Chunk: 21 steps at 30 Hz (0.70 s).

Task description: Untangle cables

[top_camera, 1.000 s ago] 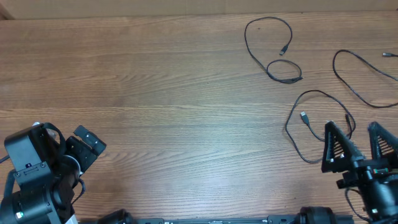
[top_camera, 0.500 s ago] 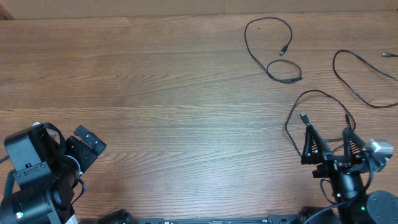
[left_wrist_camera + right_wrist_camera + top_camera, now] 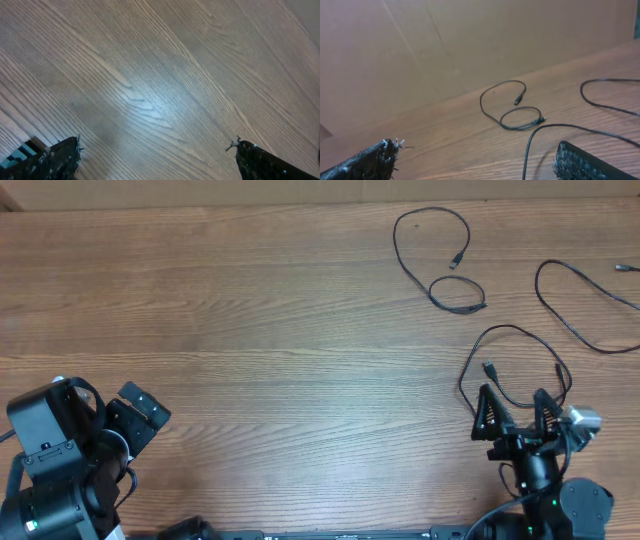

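Cables (image 3: 397,242): all three lie on the right side of the table (image 3: 250,330), apart from each other, no cable crossing another as far as I can see. Upper cable (image 3: 458,311) crosses itself into a small loop. Far-right cable (image 3: 538,283) runs off frame. Near cable (image 3: 505,328) arcs around the right gripper (image 3: 512,398), plug (image 3: 488,367) just beside the left finger.

Right gripper: jaws spread wide, nothing in them. Can't tell whether a finger touches the cord. Left gripper (image 3: 156,144): also wide open and empty, parked over bare wood at the far left, well apart from everything.

My read: mostly done, and what's left is tidying the near cable.

If it goes for that one:
- take a single strand just behind the plug, not mid-arc, where two runs sit close
- come down square so the thin cord lands between the pads and doesn't skate out
- pull toward open table on the left, away from the far-right cable
- keep it low and slow so the tail doesn't whip into the others
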Each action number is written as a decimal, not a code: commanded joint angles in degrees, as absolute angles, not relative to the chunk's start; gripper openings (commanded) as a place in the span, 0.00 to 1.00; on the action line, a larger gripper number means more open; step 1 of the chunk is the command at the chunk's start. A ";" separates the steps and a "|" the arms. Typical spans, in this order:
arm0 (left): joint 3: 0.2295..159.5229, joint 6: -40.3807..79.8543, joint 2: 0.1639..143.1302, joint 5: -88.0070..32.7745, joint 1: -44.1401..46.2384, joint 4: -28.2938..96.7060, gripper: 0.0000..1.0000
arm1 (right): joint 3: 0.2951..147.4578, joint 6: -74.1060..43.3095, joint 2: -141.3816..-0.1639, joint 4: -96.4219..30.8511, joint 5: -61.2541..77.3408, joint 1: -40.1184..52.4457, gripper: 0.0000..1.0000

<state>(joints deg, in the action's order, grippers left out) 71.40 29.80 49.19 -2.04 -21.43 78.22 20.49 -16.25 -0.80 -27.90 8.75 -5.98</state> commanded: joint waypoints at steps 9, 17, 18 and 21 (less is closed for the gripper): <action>72.05 28.91 49.12 -1.30 -21.74 78.17 1.00 | 13.34 -16.01 -0.12 -22.74 5.26 -6.20 1.00; 72.05 28.91 49.12 -1.30 -21.74 78.19 1.00 | 6.48 -16.01 -0.14 -18.26 4.32 -6.07 1.00; 72.07 28.91 49.12 -1.28 -21.74 78.17 1.00 | 5.72 -16.03 -0.14 -17.19 3.88 -6.07 1.00; 72.05 28.91 49.10 -1.28 -21.74 78.19 1.00 | 4.64 -16.01 -0.16 -14.98 1.76 -6.09 1.00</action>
<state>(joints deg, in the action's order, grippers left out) 71.40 29.80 49.19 -2.04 -21.43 78.24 5.34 -16.27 -0.80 -16.14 4.47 -5.98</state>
